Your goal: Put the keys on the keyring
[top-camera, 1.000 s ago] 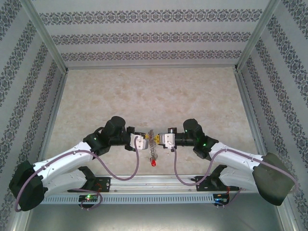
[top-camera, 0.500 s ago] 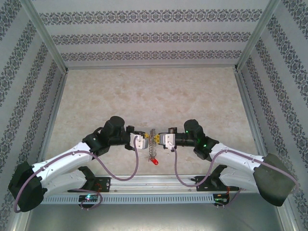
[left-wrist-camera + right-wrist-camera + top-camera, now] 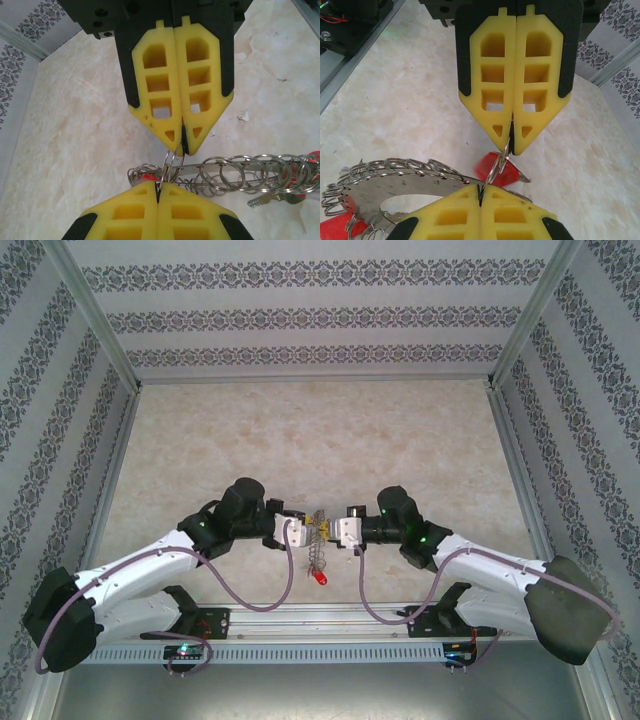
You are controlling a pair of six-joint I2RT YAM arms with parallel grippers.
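Note:
My left gripper (image 3: 302, 531) (image 3: 160, 186) and right gripper (image 3: 333, 531) (image 3: 480, 187) meet tip to tip, both shut. Between the tips they pinch one small split ring (image 3: 173, 165) (image 3: 500, 167) from opposite sides. The keyring (image 3: 316, 552) (image 3: 240, 172) (image 3: 395, 175) is a silvery metal strip fringed with many small rings, stretching from the tips toward the near edge. A red-headed key (image 3: 495, 170) shows just behind the pinched ring. Another red key (image 3: 320, 580) sits at the keyring's near end. I cannot tell whether the bunch hangs or rests on the table.
The beige marbled table (image 3: 320, 440) stretches open behind the grippers. Patterned walls stand at the back and sides. A metal rail (image 3: 320, 615) with the arm bases runs along the near edge, close below the keyring.
The two grippers have edged slightly closer together, and the left arm has shifted a little to the right. Both stay shut on the small ring.

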